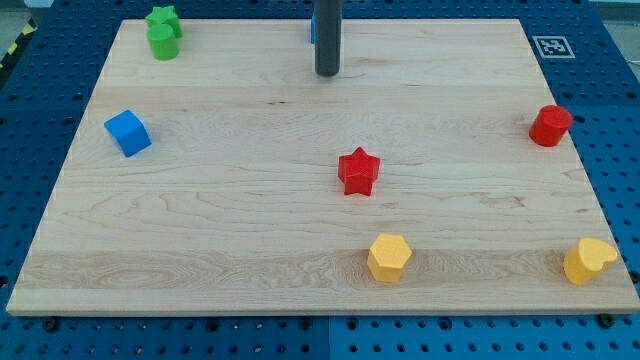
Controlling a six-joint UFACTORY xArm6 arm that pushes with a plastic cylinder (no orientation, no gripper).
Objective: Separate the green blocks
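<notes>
Well left of my tip (pixel 327 73), two green blocks (pixel 163 32) touch

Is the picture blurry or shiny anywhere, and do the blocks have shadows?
In the camera view everything looks sharp; the wooden board has soft, even light and no strong glare; the red star and yellow block cast only small, faint shadows; my tip is dark but clear.

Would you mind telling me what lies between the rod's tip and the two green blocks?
Nothing: in the camera view, only bare board separates my tip from the green star and green cylinder, which touch at the view's top left.
</notes>
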